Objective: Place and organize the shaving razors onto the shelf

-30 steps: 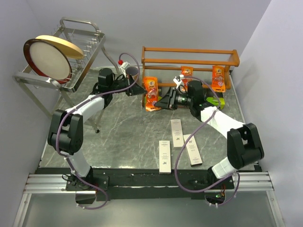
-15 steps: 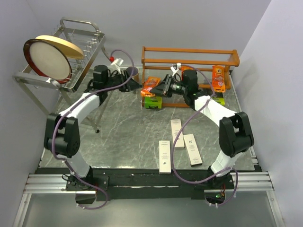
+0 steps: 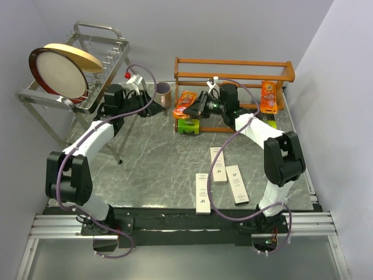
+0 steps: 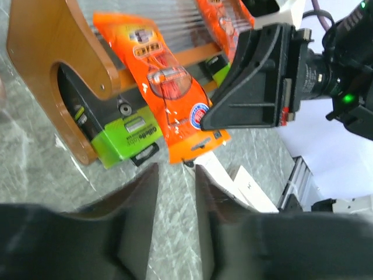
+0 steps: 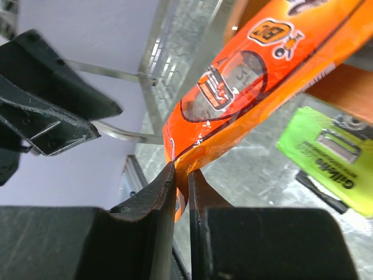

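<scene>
Grips packet (image 3: 185, 104) in right tool (image 5: 180, 175) at shelf (image 3: 233, 62), left tool (image 4: 175, 175) narrow, empty. Leaves three boxes (image 3: 217, 164) on desk (image 3: 157, 157).

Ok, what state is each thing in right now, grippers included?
Right gripper: shut on the orange packet.
Left gripper: open, empty.
Orange packet: tilted at the left end of the shelf.
Green pack: lying flat, partly under the shelf.
Second orange packet: standing at the shelf's right end.
White boxes: flat on the table.
Mug: upright.
Plate: on edge in the wire rack.
</scene>
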`<action>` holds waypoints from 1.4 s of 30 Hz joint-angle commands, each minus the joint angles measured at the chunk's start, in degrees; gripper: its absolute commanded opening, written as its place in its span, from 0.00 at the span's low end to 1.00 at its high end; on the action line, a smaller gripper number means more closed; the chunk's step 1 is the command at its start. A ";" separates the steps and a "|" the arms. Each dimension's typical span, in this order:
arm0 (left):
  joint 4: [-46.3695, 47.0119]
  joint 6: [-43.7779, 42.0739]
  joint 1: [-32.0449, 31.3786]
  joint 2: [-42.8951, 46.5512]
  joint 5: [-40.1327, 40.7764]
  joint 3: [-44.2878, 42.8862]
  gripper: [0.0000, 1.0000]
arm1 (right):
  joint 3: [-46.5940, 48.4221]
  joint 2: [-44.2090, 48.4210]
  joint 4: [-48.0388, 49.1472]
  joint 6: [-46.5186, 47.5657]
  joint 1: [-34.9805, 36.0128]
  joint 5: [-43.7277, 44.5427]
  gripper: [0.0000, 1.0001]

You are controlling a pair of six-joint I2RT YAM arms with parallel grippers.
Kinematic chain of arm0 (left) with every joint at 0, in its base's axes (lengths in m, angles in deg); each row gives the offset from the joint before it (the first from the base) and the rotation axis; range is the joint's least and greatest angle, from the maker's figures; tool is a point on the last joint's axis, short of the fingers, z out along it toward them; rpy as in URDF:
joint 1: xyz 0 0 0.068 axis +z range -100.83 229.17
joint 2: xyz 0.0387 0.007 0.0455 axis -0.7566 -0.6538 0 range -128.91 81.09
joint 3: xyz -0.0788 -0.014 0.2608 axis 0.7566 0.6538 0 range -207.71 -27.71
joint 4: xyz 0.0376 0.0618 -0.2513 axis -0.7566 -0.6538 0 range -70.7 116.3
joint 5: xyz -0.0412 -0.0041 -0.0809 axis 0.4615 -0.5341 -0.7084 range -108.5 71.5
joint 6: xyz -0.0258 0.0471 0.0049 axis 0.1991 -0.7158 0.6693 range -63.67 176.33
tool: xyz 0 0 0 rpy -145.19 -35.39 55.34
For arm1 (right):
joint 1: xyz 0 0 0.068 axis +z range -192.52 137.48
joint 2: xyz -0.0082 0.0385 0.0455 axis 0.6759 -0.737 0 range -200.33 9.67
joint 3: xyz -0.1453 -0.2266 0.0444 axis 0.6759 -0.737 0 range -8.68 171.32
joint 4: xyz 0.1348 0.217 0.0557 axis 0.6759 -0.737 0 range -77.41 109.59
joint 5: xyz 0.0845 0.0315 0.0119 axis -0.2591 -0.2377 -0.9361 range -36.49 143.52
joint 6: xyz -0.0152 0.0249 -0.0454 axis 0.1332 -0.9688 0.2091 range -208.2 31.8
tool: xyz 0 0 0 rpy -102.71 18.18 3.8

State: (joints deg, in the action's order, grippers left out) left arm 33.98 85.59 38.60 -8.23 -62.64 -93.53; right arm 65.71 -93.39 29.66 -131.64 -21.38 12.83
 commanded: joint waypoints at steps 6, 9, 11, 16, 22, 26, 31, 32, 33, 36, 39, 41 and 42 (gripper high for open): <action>9.00 10.10 -2.44 -0.15 -3.59 6.14 0.80 | 5.41 -1.43 -3.56 6.17 0.30 3.07 0.18; 12.62 15.38 -3.31 -3.22 -3.15 5.36 0.82 | 5.33 -1.52 -3.56 6.26 0.21 3.07 0.19; 11.04 16.62 -3.76 -5.94 -1.75 3.52 0.81 | 5.15 -1.52 -3.47 6.18 0.21 2.98 0.19; 15.16 21.27 -4.20 -10.69 -0.51 -0.27 0.80 | 4.80 -1.17 -3.65 6.26 0.21 2.72 0.20; 20.08 24.61 -4.90 -15.53 -0.16 -3.26 0.69 | 4.62 -1.17 -3.91 6.35 0.21 2.28 0.20; 23.42 26.20 -5.16 -18.25 -2.00 -5.01 0.52 | 4.80 -1.26 -4.35 6.62 0.12 2.63 0.20; 25.36 27.78 -5.34 -19.05 -3.50 -6.25 0.29 | 5.06 -1.44 -4.53 6.70 0.12 3.07 0.20; 25.36 27.96 -5.34 -18.96 -3.50 -6.16 0.27 | 5.24 -1.44 -4.62 6.79 0.12 3.16 0.20; 25.36 28.31 -5.34 -18.88 -3.41 -5.81 0.25 | 5.24 -1.52 -4.62 6.79 0.21 3.24 0.20; 25.37 28.75 -5.43 -18.26 -2.54 -4.93 0.07 | 5.59 -1.52 -4.97 6.88 0.12 3.60 0.22; 24.84 29.19 -5.43 -17.38 -1.04 -4.67 0.01 | 6.29 -0.56 -6.71 7.67 0.04 4.73 0.37; 24.49 29.28 -5.43 -17.12 0.63 -5.02 0.01 | 6.91 0.67 -7.95 8.98 -0.14 5.35 0.47; 23.79 29.02 -5.52 -17.03 1.33 -5.54 0.01 | 7.17 1.98 -9.09 9.68 -0.23 5.53 0.49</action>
State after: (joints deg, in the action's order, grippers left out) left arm 55.84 114.11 33.57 -27.51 -63.34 -97.21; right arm 69.10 -94.95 22.66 -125.13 -21.33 16.46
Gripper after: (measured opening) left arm 0.021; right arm 0.433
